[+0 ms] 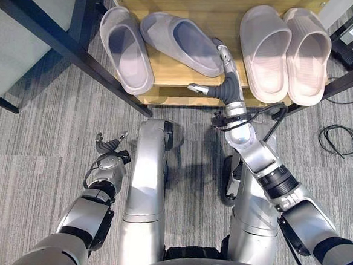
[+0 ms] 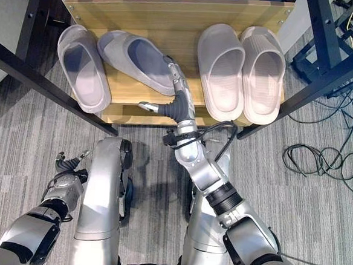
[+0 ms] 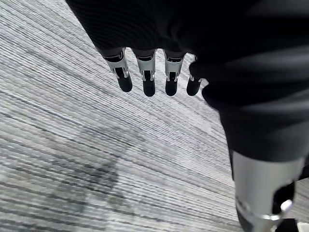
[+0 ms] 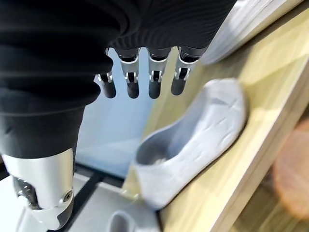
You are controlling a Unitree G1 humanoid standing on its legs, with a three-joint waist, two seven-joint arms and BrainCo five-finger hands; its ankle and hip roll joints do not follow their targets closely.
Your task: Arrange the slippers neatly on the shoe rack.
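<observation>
Left eye view shows you two grey and two beige foam slippers on the wooden shoe rack (image 1: pixel 186 81); one skewed slipper (image 1: pixel 181 42) lies beside your right hand (image 1: pixel 224 81), fingers straight. Left hand (image 1: pixel 107 149) hangs relaxed over carpet.

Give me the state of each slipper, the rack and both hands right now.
Grey slipper at far left: flat on the shelf, roughly straight.
Second grey slipper: on the shelf, angled askew.
Beige pair: side by side, aligned.
Shoe rack: wooden shelf holding all four slippers.
Right hand: open, fingers straight beside the angled slipper.
Left hand: open, idle above the carpet.
</observation>
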